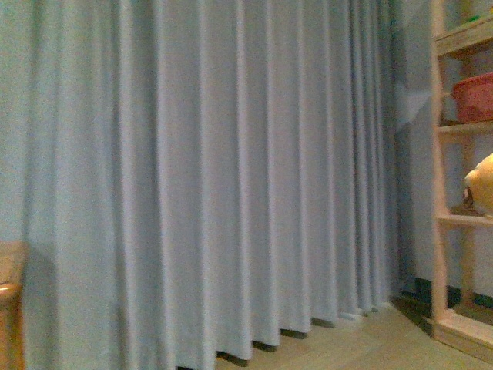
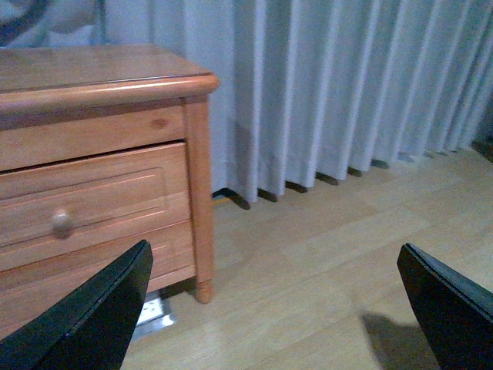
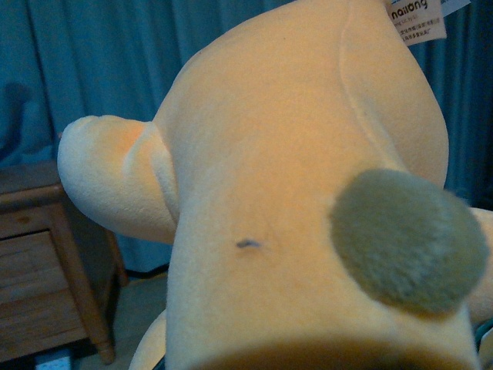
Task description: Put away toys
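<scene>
Locating toy: the plush animal [image 1: 482, 183] pokes in at the right edge of your front view, level with the wooden shelf unit [image 1: 441, 193] and just above one of its boards. Whether it is resting there or held clear, can't tell.
Right wrist view: the plush animal fills nearly the whole frame (right up against the camera). It is yellow-orange, with one stubby limb [image 3: 108, 173] sticking out, a round grey-green patch [image 3: 408, 240] and a white sewn tag [image 3: 416, 19].
Right hand: its fingers don't show anywhere because the plush blocks them. You can't tell whether it is clamped or apart.
Left hand [image 2: 269, 316]: black fingers [image 2: 92, 316] wide apart with nothing between them, hanging over the wood floor [image 2: 331, 254].
Beside left hand: a wooden dresser [image 2: 100, 85], with a drawer front and a round knob [image 2: 62, 223]. A short leg touches the floor.
Backdrop: a grey-blue curtain [image 1: 216, 169] in long pleats, its hem reaching the floor (same curtain in both wrist views).
Shelf contents: a pink basket [image 1: 474, 99] on the board above the plush animal.
</scene>
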Action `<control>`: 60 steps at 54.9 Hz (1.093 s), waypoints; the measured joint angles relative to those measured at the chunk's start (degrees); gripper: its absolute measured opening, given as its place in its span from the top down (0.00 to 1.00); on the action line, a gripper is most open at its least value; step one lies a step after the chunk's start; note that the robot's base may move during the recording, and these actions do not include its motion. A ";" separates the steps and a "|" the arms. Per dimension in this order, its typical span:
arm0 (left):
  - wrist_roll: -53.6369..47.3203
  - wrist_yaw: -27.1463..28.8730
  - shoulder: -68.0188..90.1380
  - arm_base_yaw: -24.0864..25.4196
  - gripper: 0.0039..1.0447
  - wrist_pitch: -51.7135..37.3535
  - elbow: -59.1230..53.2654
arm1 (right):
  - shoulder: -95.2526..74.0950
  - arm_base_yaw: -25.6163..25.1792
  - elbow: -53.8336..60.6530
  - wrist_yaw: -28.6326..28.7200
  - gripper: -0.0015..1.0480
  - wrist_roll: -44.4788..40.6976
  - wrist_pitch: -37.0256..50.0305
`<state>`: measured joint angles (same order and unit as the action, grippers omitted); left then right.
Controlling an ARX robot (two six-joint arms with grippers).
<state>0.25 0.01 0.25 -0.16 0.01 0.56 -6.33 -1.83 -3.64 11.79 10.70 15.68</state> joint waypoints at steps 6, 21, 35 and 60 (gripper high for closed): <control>0.00 0.00 0.00 0.00 0.05 0.00 0.00 | 0.00 0.00 0.00 0.04 0.81 0.00 0.00; 0.02 0.07 0.00 0.00 0.05 0.00 0.00 | 0.00 0.00 0.00 -0.13 0.81 0.02 0.00; 0.00 -0.02 0.00 0.00 0.05 0.00 0.00 | 0.02 0.04 0.02 0.15 0.81 0.04 0.00; 0.00 0.00 0.00 0.02 0.05 0.00 0.00 | 0.00 0.09 0.04 0.00 0.81 0.04 0.00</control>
<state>0.25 0.01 0.25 -0.14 0.01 0.56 -6.33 -1.74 -3.60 11.79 10.74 15.68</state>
